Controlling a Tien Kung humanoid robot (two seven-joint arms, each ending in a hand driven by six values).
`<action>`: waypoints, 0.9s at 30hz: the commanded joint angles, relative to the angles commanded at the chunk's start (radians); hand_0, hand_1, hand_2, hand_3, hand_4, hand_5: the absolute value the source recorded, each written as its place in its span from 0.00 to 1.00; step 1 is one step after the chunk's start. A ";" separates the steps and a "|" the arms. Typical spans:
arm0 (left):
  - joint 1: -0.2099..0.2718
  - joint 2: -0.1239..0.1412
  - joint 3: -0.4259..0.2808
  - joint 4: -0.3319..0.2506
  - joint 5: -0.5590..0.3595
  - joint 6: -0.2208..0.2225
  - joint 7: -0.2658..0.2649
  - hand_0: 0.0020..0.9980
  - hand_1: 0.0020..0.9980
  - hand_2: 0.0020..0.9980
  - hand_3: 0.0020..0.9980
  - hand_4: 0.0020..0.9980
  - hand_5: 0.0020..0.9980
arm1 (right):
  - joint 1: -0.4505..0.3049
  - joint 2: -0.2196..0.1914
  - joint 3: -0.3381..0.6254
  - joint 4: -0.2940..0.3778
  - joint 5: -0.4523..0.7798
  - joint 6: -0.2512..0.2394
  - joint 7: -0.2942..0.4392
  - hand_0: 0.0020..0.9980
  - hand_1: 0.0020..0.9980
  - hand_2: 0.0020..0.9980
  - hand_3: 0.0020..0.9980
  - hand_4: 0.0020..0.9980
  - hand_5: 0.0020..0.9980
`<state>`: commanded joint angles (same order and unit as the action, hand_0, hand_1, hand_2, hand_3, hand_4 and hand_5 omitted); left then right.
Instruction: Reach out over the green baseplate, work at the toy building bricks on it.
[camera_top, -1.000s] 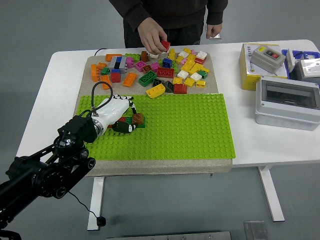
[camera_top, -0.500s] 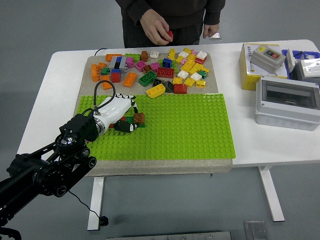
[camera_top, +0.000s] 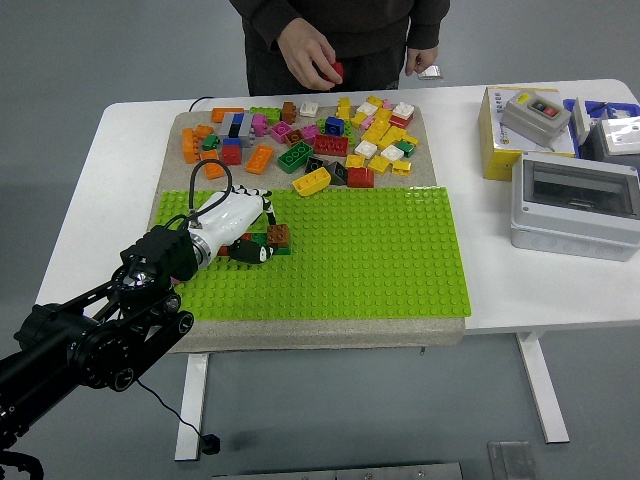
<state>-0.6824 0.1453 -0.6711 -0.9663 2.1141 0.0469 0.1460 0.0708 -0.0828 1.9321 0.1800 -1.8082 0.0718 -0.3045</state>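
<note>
- The white table (camera_top: 90, 215) carries a tan mat and, on its right side, grey electrical boxes (camera_top: 573, 205).
- The green baseplate (camera_top: 370, 250) lies on the mat's near half.
- A loose pile of bricks (camera_top: 320, 140) sits just beyond the baseplate.
- The left arm (camera_top: 90, 335) reaches in from the lower left.
- The left hand (camera_top: 228, 222) rests on the baseplate's left end, fingers curled down beside a small brown-topped brick stack (camera_top: 274, 239); whether it grips the stack I cannot tell.
- Across the table a person's hand (camera_top: 312, 58) clasps a red brick (camera_top: 338, 70).
</note>
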 joint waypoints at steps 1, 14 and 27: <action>-0.001 0.001 0.000 0.000 0.001 -0.001 0.000 1.00 0.94 0.96 0.61 0.62 0.22 | 0.000 0.000 0.000 0.000 0.000 0.000 0.000 0.70 0.61 0.60 0.70 0.35 0.90; -0.008 0.004 0.003 -0.002 0.002 -0.006 -0.002 1.00 0.95 0.96 0.65 0.62 0.22 | 0.000 -0.001 0.000 0.000 -0.001 -0.001 0.004 0.70 0.61 0.60 0.70 0.35 0.89; -0.007 0.004 0.009 -0.003 0.001 -0.009 -0.001 1.00 0.95 0.96 0.65 0.62 0.22 | -0.001 -0.002 0.002 0.000 -0.002 -0.002 0.007 0.69 0.61 0.59 0.70 0.36 0.89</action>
<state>-0.6892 0.1497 -0.6624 -0.9693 2.1155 0.0379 0.1448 0.0695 -0.0851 1.9339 0.1800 -1.8098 0.0699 -0.2974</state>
